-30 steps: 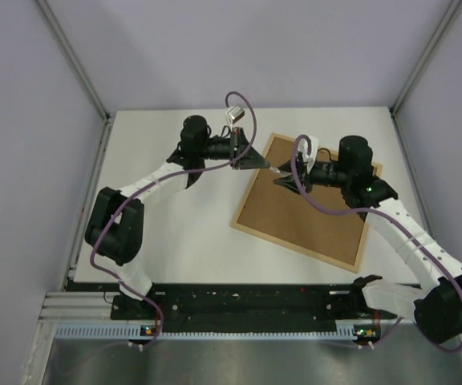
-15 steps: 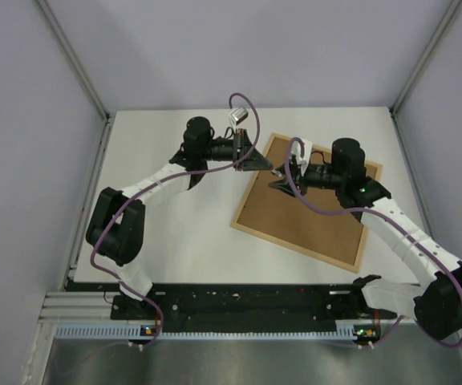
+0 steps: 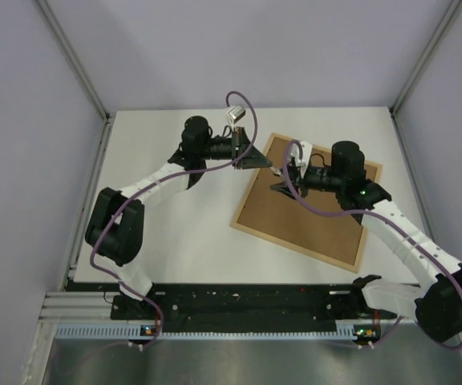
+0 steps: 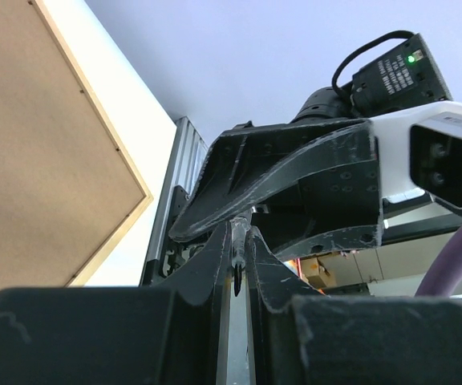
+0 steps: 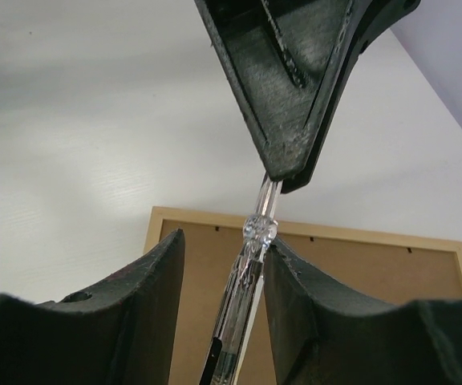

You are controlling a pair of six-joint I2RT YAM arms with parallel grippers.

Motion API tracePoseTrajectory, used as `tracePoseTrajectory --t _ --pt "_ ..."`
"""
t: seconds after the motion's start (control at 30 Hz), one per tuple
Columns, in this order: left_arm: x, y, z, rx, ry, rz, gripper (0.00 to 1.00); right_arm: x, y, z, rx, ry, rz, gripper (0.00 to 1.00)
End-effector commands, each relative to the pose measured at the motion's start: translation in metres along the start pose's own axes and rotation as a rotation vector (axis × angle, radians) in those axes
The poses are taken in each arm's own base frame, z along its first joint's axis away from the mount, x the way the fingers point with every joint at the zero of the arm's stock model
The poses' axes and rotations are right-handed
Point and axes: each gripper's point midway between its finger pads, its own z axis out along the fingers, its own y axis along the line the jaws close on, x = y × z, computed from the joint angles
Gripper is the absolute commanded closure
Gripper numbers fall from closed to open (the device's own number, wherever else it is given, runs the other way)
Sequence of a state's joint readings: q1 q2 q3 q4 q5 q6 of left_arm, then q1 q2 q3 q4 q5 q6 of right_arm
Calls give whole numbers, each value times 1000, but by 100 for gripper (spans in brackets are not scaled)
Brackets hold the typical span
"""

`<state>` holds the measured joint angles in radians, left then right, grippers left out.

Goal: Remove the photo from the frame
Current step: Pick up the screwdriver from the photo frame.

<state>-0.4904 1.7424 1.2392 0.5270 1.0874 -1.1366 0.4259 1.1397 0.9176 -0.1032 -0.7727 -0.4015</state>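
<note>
Black left claw (image 3: 266, 164), just right of centre in the overhead view: pinched shut on one end of a slender clear-barrelled tool (image 5: 251, 257). Immediately right and slightly lower, right claw (image 3: 277, 186): parted about halfway, straddling the tool's barrel without clamping it. Open gap visible beside the barrel on one side in the right wrist view; contact on the other side not decidable. Tool's long axis: from the left claw's tip down and right through the right claw's gap, so aligned for a hand-over. Judged step: transfer of the tool to the right claw before any work on the backing.

Further right and lower, frame (image 3: 311, 220): flat on the white worktop (image 3: 175, 233), brown fibreboard back uppermost, longer sides running from left down to lower right, upper-left portion beneath both claws as seen from overhead. Right arm the nearer to the rest of the frame.

Hidden: photo, not in view anywhere; presumably face down under the fibreboard, inside the frame. Small dark marks along the inner wood edge in the right wrist view, possibly retaining tabs; too small to confirm. Tool type not identifiable. Height of the claws above the frame not readable.
</note>
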Motion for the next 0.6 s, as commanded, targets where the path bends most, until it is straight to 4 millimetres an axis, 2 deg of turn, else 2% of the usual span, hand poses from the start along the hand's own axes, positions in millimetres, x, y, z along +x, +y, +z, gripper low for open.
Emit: tracePoseTrajectory --t 0.0,0.2,0.37,0.57 --pt "-10 -41 -9 67 -31 121 100 -1 5 -3 2 6 -24 57" --pt "-11 -43 -11 72 -36 123 100 -4 7 0 -18 -13 -8 58" --pt "-9 -37 -10 62 -35 114 100 -22 7 3 -43 -60 10 59" --pt "-6 -33 -8 59 -29 108 100 -29 10 3 -67 -75 21 60"
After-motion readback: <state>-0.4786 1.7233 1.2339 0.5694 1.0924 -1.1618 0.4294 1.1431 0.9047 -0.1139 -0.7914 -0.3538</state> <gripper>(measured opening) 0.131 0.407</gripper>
